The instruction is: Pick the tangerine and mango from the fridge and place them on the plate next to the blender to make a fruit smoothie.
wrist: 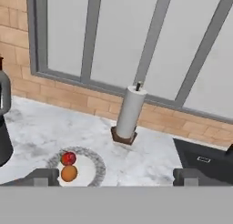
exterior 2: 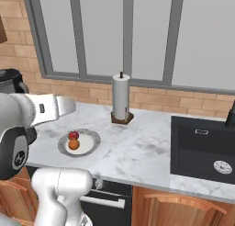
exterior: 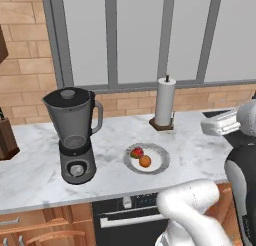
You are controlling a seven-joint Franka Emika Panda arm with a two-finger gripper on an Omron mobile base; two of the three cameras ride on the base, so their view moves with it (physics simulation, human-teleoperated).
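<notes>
Pale plate (exterior: 159,157), mango (exterior: 137,152), tangerine (exterior: 145,161) inside

Veined marble counter (exterior: 45,155); smoky see-through blender (exterior: 75,135)

You have a white worktop (exterior: 45,185) veined in grey marble. On it the blender (exterior: 75,135) is dark grey, with a smoky see-through jug, a darker lid and a pale round knob. The plate (exterior: 160,157) beside it is pale grey-white with a speckled grey rim. On it, the mango (exterior: 137,152) reads red with a touch of green, and the tangerine (exterior: 145,161) is plain orange. The paper towel roll (exterior: 165,102) is white on a brown base with a black post. The wall (exterior: 25,65) behind is tan brick, the window frame (exterior: 112,40) grey. The sink (exterior 2: 202,149) is black. The drawers (exterior: 40,225) below the worktop are orange-brown wood.
</notes>
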